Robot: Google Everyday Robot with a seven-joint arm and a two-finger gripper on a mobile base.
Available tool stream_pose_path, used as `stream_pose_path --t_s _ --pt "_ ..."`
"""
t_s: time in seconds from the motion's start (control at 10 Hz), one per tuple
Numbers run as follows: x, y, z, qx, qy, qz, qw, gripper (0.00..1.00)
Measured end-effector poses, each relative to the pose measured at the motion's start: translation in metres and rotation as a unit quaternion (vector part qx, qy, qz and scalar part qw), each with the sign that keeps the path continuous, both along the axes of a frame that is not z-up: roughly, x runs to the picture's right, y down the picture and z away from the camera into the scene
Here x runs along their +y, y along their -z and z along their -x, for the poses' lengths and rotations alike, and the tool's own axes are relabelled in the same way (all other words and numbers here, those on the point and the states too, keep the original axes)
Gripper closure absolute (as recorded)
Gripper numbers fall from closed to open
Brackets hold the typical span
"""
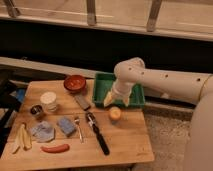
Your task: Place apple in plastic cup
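Observation:
The apple (115, 113), small, round and yellow-orange, is on the right part of the wooden table (125, 145). It seems to rest in the top of the light blue plastic cup (115, 120), of which only a pale sliver shows beneath the fruit. My gripper (115, 101) hangs just above and behind the apple, in front of the green bin. Its two pale fingers (107, 100) stand apart, open and holding nothing. The white arm reaches in from the right.
A green bin (100, 85) sits at the table's back right. A red bowl (75, 82), a white cup (49, 100), a small dark metal cup (36, 111), a black-handled tool (97, 132), a fork, blue cloths, a red sausage (55, 148) and a banana peel (21, 137) lie to the left.

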State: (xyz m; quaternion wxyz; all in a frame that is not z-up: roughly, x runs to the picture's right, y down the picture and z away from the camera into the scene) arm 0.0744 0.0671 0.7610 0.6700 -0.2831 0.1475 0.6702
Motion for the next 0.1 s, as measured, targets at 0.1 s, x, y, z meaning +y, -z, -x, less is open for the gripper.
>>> stream_pose_path --t_s 0.1 --pt "-0.0052 0.004 -0.0028 0.001 -0.003 -0.007 1.0 0.29"
